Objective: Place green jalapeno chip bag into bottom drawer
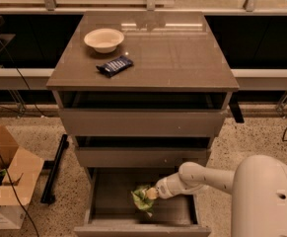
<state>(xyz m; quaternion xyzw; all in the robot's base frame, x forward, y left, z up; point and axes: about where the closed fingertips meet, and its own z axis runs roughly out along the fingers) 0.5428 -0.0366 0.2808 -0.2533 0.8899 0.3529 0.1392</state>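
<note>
The green jalapeno chip bag (142, 198) is crumpled and bright green, inside the open bottom drawer (113, 216), left of its middle. My gripper (151, 193) reaches into the drawer from the right at the end of my white arm and is against the bag's right side. The bag hangs low over the drawer floor; I cannot tell whether it touches the floor.
A white bowl (104, 39) and a dark blue snack bar (115, 65) lie on the cabinet top (182, 58). The two upper drawers (143, 122) are slightly open. A cardboard box (7, 181) and a black bar (55, 169) are on the floor at left.
</note>
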